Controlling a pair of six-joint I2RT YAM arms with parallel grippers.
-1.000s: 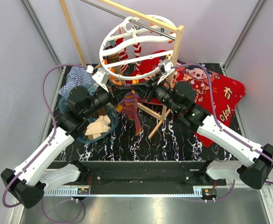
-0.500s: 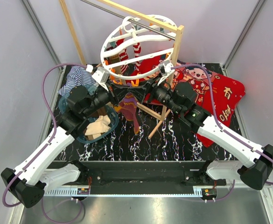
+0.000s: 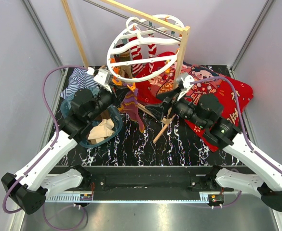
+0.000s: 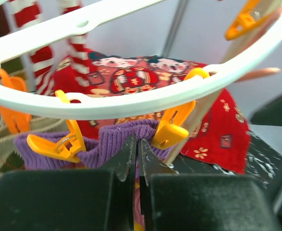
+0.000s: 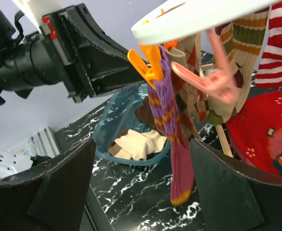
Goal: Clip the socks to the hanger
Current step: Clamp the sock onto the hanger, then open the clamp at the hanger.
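The round white hanger point(image 3: 153, 58) hangs from the wooden frame, with red-white striped socks point(image 3: 140, 52) clipped at its back. A purple striped sock point(image 3: 131, 103) hangs from an orange clip point(image 5: 150, 62) on the front ring. My left gripper point(image 3: 115, 89) is shut on that sock's cuff point(image 4: 112, 139), just below the ring point(image 4: 131, 103) and between two orange clips. My right gripper point(image 5: 141, 192) stands open a little to the right of the sock point(image 5: 167, 120), with nothing between its fingers. An argyle sock point(image 5: 189, 91) hangs just behind the purple one.
A blue basket point(image 3: 115, 126) with beige and brown socks point(image 5: 141, 144) sits under the left arm. A wooden pole point(image 3: 181, 48) stands beside the hanger. The red cartoon blanket point(image 3: 227, 96) lies at the right and a blue-white striped cloth point(image 3: 75, 82) at the back left. A pink clip point(image 5: 218, 82) dangles nearby.
My right gripper has opened and drawn back to the right, away from the clip. The hanger has swung up and right, and the purple sock now hangs from the orange clip.
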